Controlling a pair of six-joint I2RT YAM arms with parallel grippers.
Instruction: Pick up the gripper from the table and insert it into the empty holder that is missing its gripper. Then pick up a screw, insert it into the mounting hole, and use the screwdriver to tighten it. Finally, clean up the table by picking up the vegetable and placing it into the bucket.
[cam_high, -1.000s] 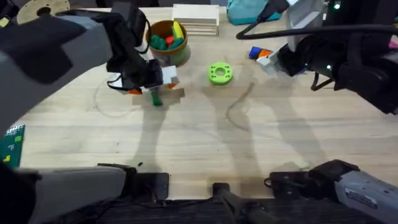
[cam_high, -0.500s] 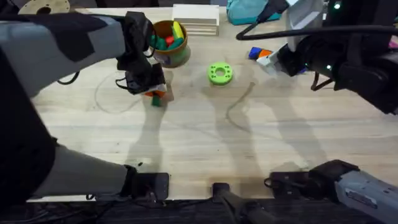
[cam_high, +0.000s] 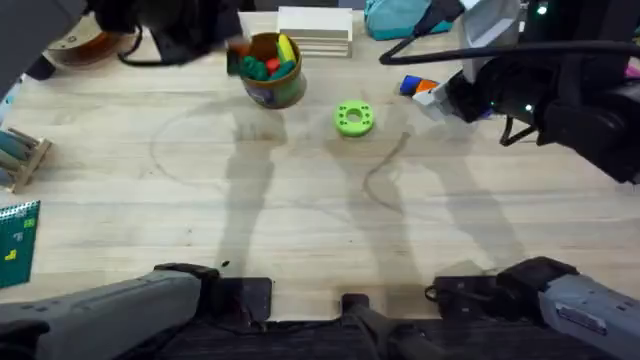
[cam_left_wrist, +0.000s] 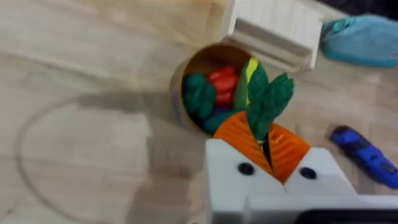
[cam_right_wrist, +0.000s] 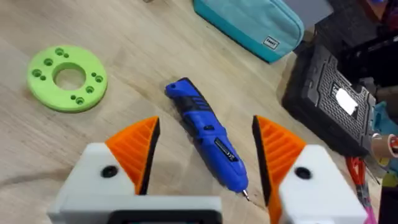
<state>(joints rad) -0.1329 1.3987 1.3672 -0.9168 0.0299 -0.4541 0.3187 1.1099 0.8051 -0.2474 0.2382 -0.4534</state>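
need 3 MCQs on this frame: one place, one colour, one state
1. Where is the vegetable?
A. lying on the table
B. pinched in the left gripper above the bucket
C. beside the green disc

2. What colour is the screwdriver?
A. blue
B. red
C. yellow

3. What state is the right gripper in?
A. shut on the screwdriver
B. shut on nothing
C. open, a finger either side of the screwdriver

Answers: B, the left wrist view shows it between the orange pads over the bucket's mouth. A, its body is bright blue. C, the pads stand apart with gaps beside the screwdriver.
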